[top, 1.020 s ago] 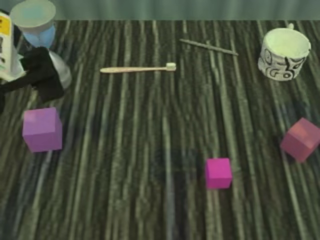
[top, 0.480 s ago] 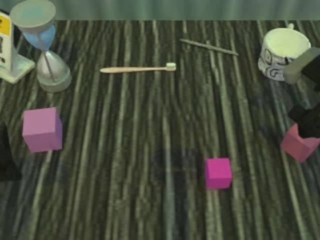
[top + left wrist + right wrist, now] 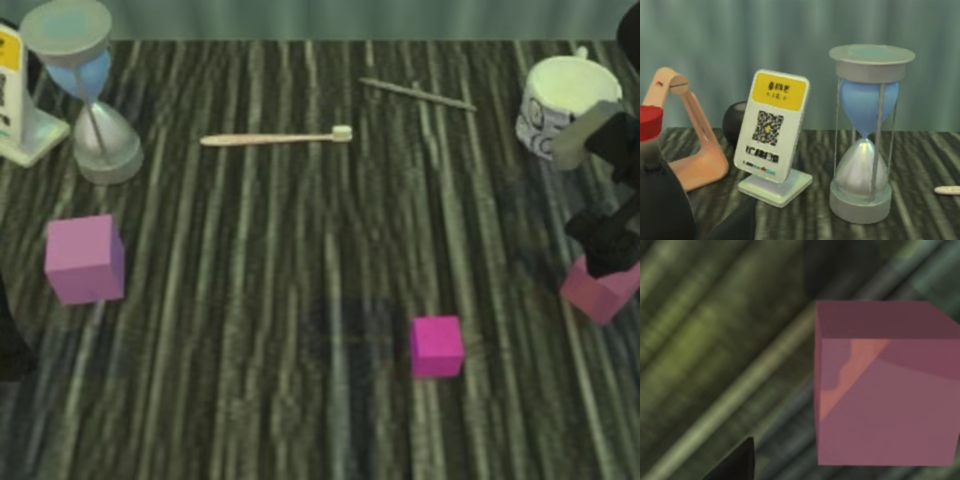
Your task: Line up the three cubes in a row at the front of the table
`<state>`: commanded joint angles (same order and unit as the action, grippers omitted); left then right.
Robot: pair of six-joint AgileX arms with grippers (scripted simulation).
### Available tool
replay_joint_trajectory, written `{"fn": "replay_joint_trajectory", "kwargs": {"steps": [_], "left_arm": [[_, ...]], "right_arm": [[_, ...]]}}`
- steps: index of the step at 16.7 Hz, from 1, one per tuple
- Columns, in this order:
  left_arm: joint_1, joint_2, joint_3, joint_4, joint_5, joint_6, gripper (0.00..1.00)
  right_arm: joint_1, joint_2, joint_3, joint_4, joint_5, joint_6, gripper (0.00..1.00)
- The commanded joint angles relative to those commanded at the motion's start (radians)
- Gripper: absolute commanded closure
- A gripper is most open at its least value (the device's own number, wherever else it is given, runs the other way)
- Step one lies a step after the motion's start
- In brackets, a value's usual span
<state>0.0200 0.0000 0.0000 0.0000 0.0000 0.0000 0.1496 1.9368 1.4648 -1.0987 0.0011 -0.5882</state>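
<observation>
At table's right edge: right gripper (image 3: 607, 262) is poised over the dusty rose cube (image 3: 603, 289); finger state cannot be told.
Lilac cube (image 3: 84, 259): left side, mid-depth.
Magenta cube (image 3: 437, 346): nearer, right of centre.
Left arm: parked at the left edge.
Progress: no row is formed; all three cubes lie well apart, none judged placed.
</observation>
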Motion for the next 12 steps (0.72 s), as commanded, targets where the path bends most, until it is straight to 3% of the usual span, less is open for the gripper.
{"fn": "replay_joint_trajectory", "kwargs": {"steps": [5, 12], "left_arm": [[0.000, 0.000, 0.000, 0.000, 0.000, 0.000, 0.00], [0.000, 0.000, 0.000, 0.000, 0.000, 0.000, 0.00]], "right_arm": [[-0.002, 0.019, -0.021, 0.038, 0.000, -0.001, 0.00], [0.002, 0.121, -0.178, 0.303, 0.001, 0.003, 0.00]]}}
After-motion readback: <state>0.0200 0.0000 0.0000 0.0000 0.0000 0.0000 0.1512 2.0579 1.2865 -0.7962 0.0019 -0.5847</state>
